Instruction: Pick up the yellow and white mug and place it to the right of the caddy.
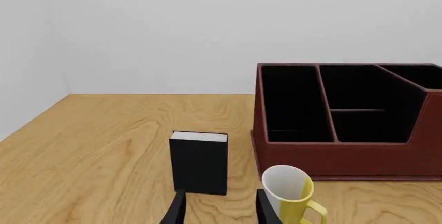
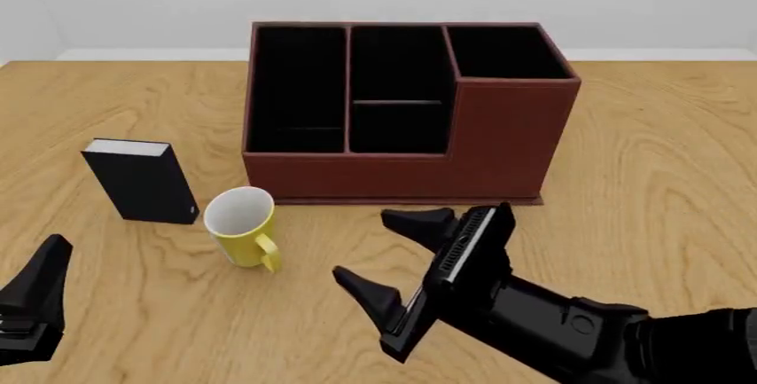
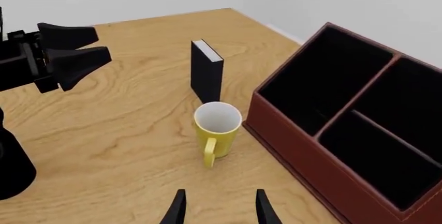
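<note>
Our right hand [image 2: 396,264], fingers spread and grasping nothing, faces the mug [image 2: 241,225] standing left of it before the caddy [image 2: 402,118]; our left hand [image 2: 35,300] looks released, probably slightly farther away.

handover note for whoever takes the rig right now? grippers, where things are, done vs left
Right gripper: open, empty, near side of the table, pointed at the yellow and white mug.
Left gripper: low at front left, holding nothing, looks open.
Mug: upright on the table, in front of the caddy's left end, beside the black box.
Done: nothing, mug not grasped.
Left: grasp the mug, lift, set it to the right of the caddy.
</note>
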